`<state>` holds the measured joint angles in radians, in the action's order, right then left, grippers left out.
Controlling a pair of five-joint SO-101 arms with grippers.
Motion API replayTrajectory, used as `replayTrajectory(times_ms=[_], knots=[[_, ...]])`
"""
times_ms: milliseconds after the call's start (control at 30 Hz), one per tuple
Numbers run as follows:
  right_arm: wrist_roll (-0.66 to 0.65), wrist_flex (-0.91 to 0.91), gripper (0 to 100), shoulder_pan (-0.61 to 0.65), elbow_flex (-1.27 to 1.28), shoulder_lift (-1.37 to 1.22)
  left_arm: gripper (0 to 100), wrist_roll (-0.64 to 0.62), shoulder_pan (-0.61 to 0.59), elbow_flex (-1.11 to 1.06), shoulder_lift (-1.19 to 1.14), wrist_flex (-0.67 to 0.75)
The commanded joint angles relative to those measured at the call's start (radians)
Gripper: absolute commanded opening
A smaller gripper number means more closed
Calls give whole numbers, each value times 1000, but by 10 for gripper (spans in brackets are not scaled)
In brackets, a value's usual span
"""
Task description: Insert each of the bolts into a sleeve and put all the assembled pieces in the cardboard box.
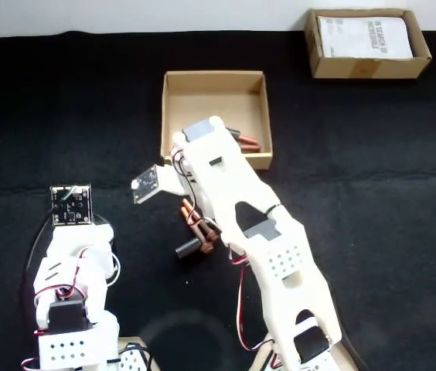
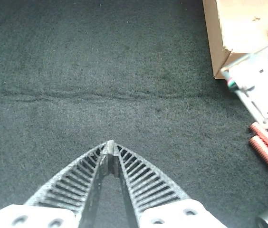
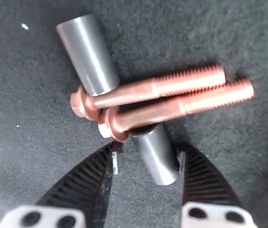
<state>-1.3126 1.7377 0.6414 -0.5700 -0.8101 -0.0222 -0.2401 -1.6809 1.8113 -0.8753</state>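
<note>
Right gripper [image 3: 147, 151]: fingers spread to either side of the near sleeve [image 3: 158, 161], which lies on the black mat; we cannot tell whether they touch it. Two bolts [image 3: 146, 92] lie side by side just beyond, and the closer one crosses the far end of this sleeve, its head right beside it. We judge the step in hand to be taking this sleeve. The grip is best kept low on the free end, clear of the bolt shank, and the lift slow, so the bolt slides off rather than being dragged along. A second sleeve [image 3: 86, 53] lies past the bolts from the near sleeve, touching the farther bolt. Left gripper [image 2: 109, 145]: fingers pressed together, empty, over bare mat, off to one side of the near sleeve and apart from it. Farther on from the sleeve stands the cardboard box [image 1: 170, 116], close but not touching, with what look like assembled pieces [image 1: 245, 141] in one front corner.
</note>
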Motion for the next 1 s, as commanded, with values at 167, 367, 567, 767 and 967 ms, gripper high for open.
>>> replayTrajectory(times_ms=[167, 367, 567, 767, 967], knots=[[-5, -47, 5, -2, -18, -13, 10, 8, -10, -15, 7, -6], [118, 13, 8, -50, -274, 56, 10, 8, -10, -15, 7, -2], [311, 27, 8, -139, -555, 213, 10, 8, -10, -15, 5, -9], [531, 28, 8, -255, -542, 509, 10, 9, -12, -15, 5, -37], [695, 27, 8, -406, -220, 892, 9, 9, -85, -12, 5, -38]])
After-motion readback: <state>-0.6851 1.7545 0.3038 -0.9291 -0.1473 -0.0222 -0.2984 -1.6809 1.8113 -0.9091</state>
